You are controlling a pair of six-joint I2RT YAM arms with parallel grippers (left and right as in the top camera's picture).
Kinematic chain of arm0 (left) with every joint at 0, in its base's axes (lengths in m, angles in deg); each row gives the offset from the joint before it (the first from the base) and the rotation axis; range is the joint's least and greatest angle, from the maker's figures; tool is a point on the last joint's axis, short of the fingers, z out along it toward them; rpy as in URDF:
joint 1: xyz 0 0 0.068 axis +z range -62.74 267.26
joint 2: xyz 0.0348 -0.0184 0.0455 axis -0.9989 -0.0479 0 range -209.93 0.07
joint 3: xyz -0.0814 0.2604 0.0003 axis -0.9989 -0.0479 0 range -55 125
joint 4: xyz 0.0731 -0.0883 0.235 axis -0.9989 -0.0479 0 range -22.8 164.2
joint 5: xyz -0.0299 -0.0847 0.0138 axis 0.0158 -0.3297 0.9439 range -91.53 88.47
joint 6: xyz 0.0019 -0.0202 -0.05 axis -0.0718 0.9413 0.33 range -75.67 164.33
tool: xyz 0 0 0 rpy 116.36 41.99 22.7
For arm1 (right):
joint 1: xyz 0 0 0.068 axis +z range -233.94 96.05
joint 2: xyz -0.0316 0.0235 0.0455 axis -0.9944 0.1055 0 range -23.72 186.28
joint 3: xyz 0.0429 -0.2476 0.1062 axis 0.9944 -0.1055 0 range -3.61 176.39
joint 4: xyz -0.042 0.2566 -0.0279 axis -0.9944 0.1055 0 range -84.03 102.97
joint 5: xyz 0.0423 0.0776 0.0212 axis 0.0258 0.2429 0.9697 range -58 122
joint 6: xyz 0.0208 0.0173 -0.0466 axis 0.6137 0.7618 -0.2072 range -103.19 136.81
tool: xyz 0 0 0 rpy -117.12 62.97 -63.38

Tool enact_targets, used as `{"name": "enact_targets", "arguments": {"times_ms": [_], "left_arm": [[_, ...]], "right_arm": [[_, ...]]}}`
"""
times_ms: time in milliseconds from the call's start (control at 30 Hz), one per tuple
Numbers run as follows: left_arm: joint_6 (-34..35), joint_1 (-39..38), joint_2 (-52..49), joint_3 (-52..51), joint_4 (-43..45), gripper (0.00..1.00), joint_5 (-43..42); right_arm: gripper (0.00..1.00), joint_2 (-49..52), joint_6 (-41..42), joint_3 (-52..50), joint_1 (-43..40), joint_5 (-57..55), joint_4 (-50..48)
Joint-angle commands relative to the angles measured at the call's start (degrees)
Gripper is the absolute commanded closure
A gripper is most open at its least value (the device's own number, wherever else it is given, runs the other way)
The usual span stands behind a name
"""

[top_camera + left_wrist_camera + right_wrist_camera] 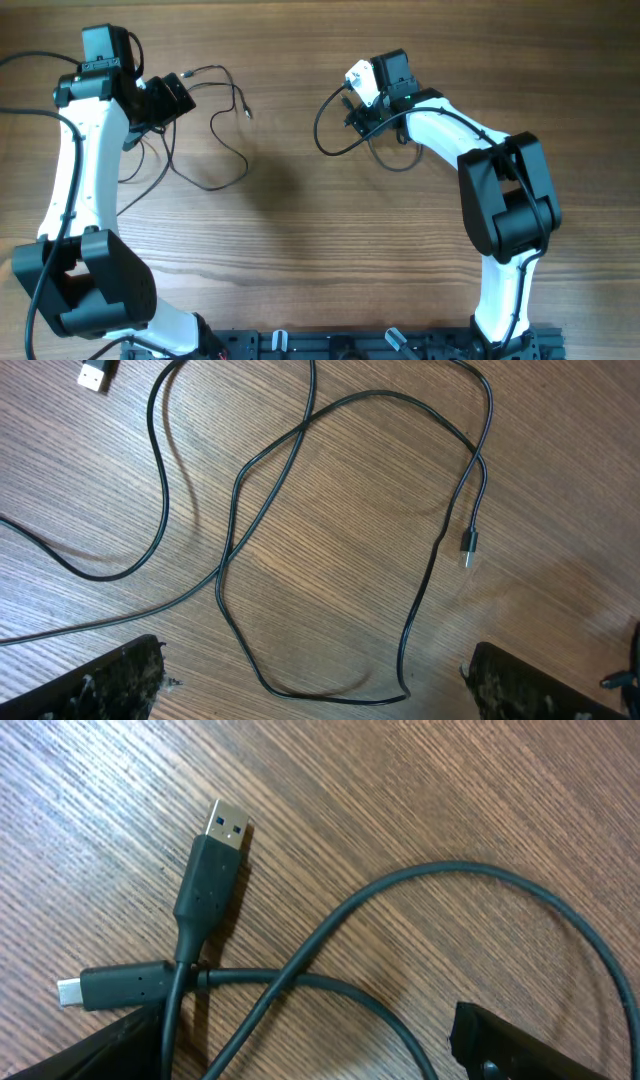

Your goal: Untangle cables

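Thin black cables (225, 150) lie in crossing loops on the wooden table at the left. In the left wrist view one cable (235, 490) crosses itself and ends in a small plug (469, 546), and a silver USB plug (95, 374) shows at the top left. My left gripper (315, 690) hovers open above the lowest loop. At the right a thicker black cable (325, 140) curls beside my right gripper (365, 105). Its USB-A plug (215, 860) and small plug (110, 988) lie crossed. My right gripper (310, 1055) is open, with loose strands between its fingers.
My left arm's own thicker black cables trail at the table's far left (30, 110). Bare wood (300, 230) spans the middle between the two cable heaps. A black rail (380, 345) runs along the front edge.
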Motion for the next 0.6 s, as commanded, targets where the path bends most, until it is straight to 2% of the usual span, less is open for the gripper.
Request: {"name": "enact_targets", "arguments": {"times_ms": [0, 133, 233, 367, 433, 533, 567], "left_arm": [[0.5, 0.0, -0.5, -0.1, 0.0, 0.0, -0.5], [0.5, 0.0, -0.5, -0.1, 0.0, 0.0, -0.5], [0.5, 0.0, -0.5, -0.1, 0.0, 0.0, -0.5], [0.5, 0.0, -0.5, -0.1, 0.0, 0.0, -0.5], [0.5, 0.0, -0.5, -0.1, 0.0, 0.0, -0.5], [0.5, 0.0, -0.5, -0.1, 0.0, 0.0, -0.5], [0.5, 0.0, -0.5, -0.1, 0.0, 0.0, -0.5]], "right_arm": [[0.08, 7.2, -0.3, -0.5, -0.8, -1.7, 1.2], [0.08, 9.9, -0.3, -0.5, -1.9, 1.9, 3.1], [0.1, 10.8, 3.3, -0.5, -3.1, 3.4, 5.7], [0.25, 10.8, 4.1, -0.5, -4.0, 5.4, 11.2], [0.39, 10.8, 4.2, -0.5, -4.2, 5.7, 15.9], [0.51, 10.8, 7.1, -0.5, -4.2, 5.7, 19.6], [0.6, 10.8, 7.9, -0.5, -4.2, 5.7, 20.3]]}}
